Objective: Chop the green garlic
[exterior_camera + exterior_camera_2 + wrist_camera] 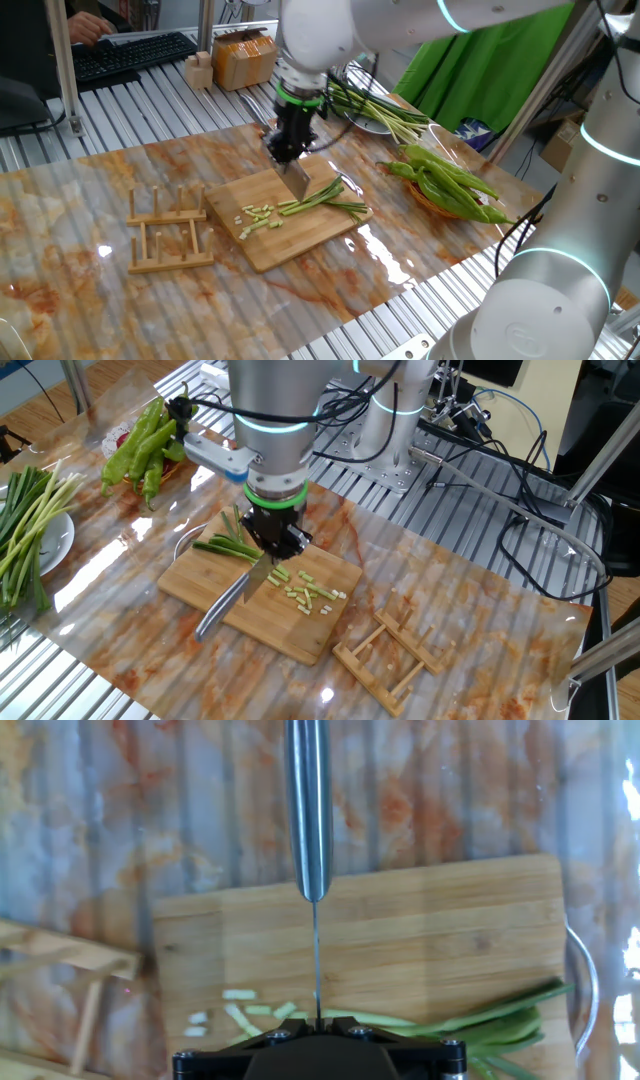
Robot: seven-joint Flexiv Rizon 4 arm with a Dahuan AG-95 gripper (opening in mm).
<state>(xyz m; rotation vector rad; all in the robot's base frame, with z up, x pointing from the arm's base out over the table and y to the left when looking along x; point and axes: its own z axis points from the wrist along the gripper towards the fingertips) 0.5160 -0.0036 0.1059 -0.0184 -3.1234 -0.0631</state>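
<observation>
The green garlic lies on a wooden cutting board [290,245] [200,585] [440,920]. Its uncut stalks [322,199] [226,547] [480,1020] lie next to several short cut bits [257,217] [310,593] [236,1011]. My gripper [289,155] [276,541] [316,1025] hangs over the board, shut on a steel knife [299,181] [225,605] [310,810]. The blade stands edge-down over the stalks, near the cut bits. In the hand view the knife runs straight ahead from the jaws, and the fingers themselves are hidden behind the hand's black housing.
A wooden rack [168,232] [390,650] stands beside the board. Green peppers [450,185] [145,445] and a plate with long uncut stalks [385,112] [25,530] lie further off. A cardboard box [243,58] and a keyboard [130,55] sit at the back, and my own arm's base [570,260] is nearby.
</observation>
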